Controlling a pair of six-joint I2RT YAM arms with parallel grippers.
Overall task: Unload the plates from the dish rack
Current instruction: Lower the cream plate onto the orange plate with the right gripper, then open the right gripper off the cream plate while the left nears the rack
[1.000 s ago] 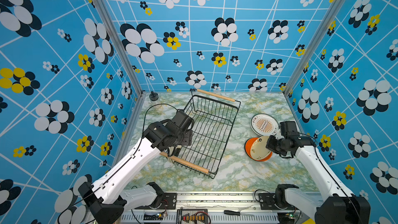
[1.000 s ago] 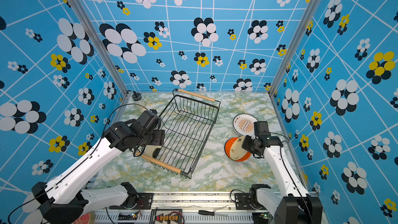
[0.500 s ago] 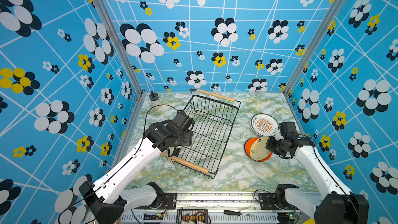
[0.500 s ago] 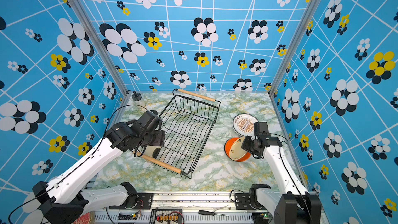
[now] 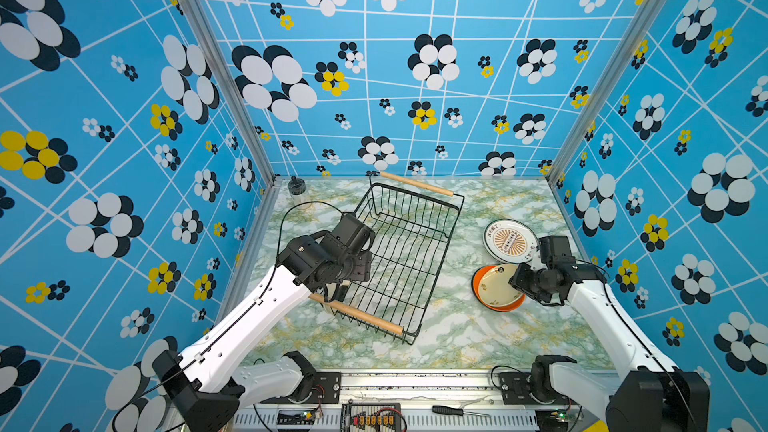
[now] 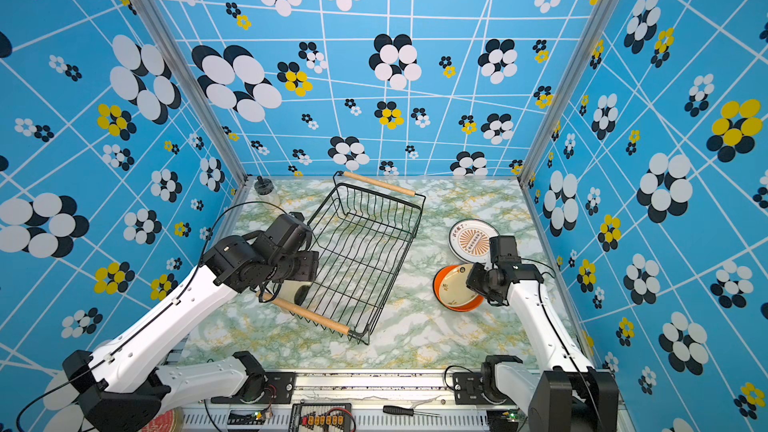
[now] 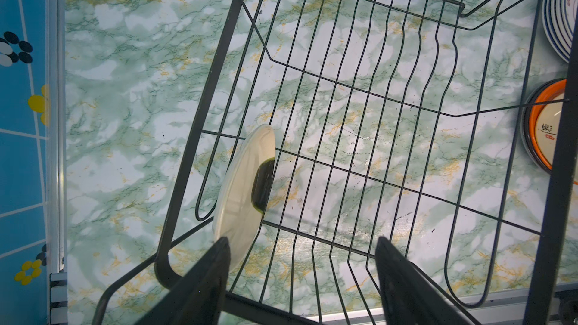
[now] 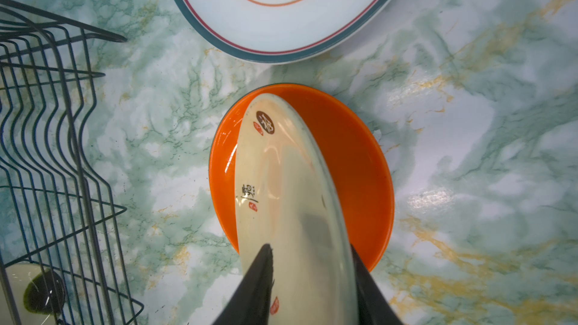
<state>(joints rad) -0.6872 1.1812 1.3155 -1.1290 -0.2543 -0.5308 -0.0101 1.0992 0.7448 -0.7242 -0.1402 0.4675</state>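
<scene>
Rack: we see the large black wire dish rack [image 5: 409,261] w/ two light wooden rod handles mid-table on the green-and-white marble-print tabletop [image 5: 457,338] in both top views. Its long axis runs approx. 1 to 7 o'clock, w/ one handle at each end.
Plate in rack: we count one, a cream round plate w/ a dark green patch [image 7: 240,189]. It stands on edge at the rack's 7 o'clock end, close to the near handle.
Left gripper: we see the left gripper [image 7: 302,240] over that same end, jaws spread wide, nothing clamped. One fingertip [image 7: 223,245] overlaps that plate's rim in the left wrist view; contact we can't tell.
Unloaded plates: at 3 o'clock of the rack, apart from it, lies a white round plate w/ dark teal rim & orange sunburst print [image 5: 509,241]. Just at its 6 o'clock is an orange round dish [image 8: 359,167].
Plate in dish: a cream round plate w/ red & brown seal marks [image 8: 281,182] sits tilted in the orange dish.
Right gripper: the right gripper [image 8: 309,248] has a finger on either side of the seal-marked plate's rim. Pinching or loose, we can't tell.
Misc: clear bottle w/ black cap [image 5: 297,193] at the table's 11 o'clock corner; black-handled screwdriver [image 5: 453,410] on the rail at 6 o'clock.
</scene>
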